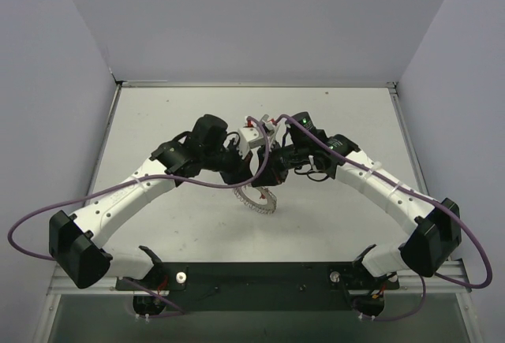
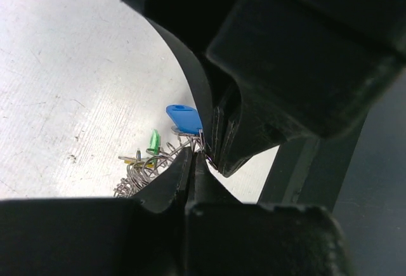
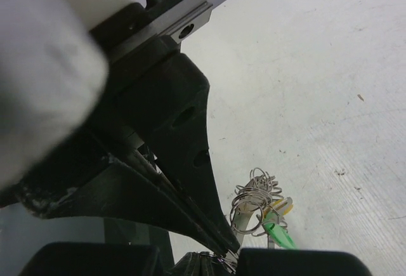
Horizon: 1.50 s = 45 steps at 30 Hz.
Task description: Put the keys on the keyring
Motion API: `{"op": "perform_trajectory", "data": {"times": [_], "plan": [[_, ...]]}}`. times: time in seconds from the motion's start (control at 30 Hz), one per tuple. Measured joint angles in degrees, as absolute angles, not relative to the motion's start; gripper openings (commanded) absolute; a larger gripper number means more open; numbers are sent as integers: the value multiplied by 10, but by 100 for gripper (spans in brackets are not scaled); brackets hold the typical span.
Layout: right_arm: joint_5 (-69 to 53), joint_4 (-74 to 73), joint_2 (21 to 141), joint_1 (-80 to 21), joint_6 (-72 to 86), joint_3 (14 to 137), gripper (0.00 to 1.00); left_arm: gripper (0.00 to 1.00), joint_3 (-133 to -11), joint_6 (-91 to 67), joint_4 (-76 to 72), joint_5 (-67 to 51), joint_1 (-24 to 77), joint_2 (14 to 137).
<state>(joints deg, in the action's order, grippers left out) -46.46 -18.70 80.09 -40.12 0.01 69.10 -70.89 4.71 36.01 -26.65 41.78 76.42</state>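
- Your left gripper (image 2: pixel 192 160) is pinching the keyring (image 2: pixel 144 173) wire at its fingertips, with the coil hanging below.
- Your right gripper (image 2: pixel 214 157) is sitting closed, tip to tip against it, the blue key (image 2: pixel 184 118) just beside; I cannot tell what it is gripping.
- Pulling apart now is risking the wire springing free and the key dropping.

Grippers tip to tip mid-table, keyring under them.
I have the left gripper (image 2: pixel 192 162) coming in from the left and the right gripper (image 3: pixel 212 260) from the right, tips touching above the middle of the table (image 1: pixel 158 122). The keyring (image 1: pixel 257 199) sits just below and in front, toward the bases. The keys (image 2: pixel 153 143) are bunched beside the tips, one right at the junction.
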Motion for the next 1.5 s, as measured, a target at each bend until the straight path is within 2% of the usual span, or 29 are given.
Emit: {"op": "perform_trajectory", "data": {"times": [0.03,0.17,0.2,0.4,0.6,0.87,1.5], "plan": [[-464,-187,801,-401,1,691,15,0,-707,44,357,-267,416,764],[-460,-187,801,-401,7,689,20,0,-699,23,337,-268,409,762],[-458,-186,799,-401,1,688,26,0,-698,9,335,-266,403,761],[-463,-187,762,-422,-41,675,45,0,-674,-53,295,-206,350,753],[-455,-178,721,-418,-50,663,52,0,-660,-52,293,-159,339,725],[-440,-119,704,-382,-8,633,54,0,-648,-18,297,-148,345,677],[-485,-36,736,-381,62,639,64,0,-598,42,267,-234,372,608]]}}
